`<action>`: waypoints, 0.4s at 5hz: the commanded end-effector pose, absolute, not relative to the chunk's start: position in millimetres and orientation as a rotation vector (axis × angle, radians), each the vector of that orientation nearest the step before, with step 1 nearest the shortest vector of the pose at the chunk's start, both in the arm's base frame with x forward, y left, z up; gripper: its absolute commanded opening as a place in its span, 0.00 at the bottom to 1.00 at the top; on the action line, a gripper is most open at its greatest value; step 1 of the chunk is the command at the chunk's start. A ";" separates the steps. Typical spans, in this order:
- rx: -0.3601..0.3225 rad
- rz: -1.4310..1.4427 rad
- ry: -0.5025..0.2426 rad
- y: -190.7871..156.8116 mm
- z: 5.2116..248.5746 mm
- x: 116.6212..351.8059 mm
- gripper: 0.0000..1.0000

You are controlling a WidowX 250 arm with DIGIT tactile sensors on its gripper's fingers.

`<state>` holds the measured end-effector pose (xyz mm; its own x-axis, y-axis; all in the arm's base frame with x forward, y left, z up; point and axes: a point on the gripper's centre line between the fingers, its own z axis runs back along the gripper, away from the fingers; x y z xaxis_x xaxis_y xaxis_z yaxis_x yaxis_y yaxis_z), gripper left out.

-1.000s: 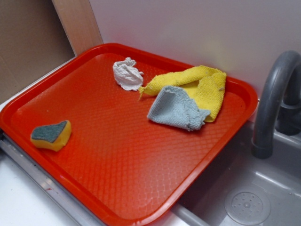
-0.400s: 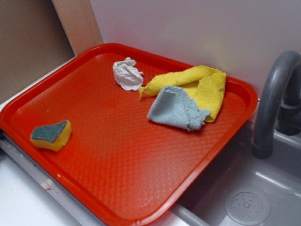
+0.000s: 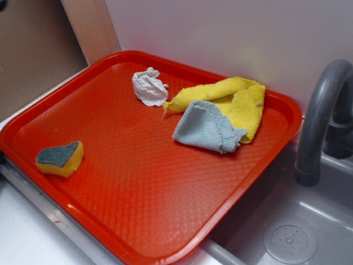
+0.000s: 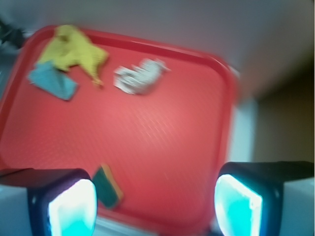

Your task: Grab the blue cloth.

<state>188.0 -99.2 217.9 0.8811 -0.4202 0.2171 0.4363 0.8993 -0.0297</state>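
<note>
On the red tray (image 3: pixel 138 182), the blue cloth (image 3: pixel 207 128) lies near the back right corner, overlapping the front edge of the yellow cloth (image 3: pixel 237 99). A white wad (image 3: pixel 149 86) sits just left of them, a sponge (image 3: pixel 59 158) near the tray's front left. The wrist view, though blurred, shows the gripper (image 4: pixel 155 206) spread wide, holding nothing, apparently well above the tray.
</note>
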 end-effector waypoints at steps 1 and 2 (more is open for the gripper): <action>-0.142 -0.756 -0.328 -185.9 207.8 217.4 1.00; -0.157 -0.833 -0.323 -216.2 187.5 227.4 1.00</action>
<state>234.8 -206.3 166.1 0.6563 -0.7012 0.2786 0.7346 0.6781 -0.0240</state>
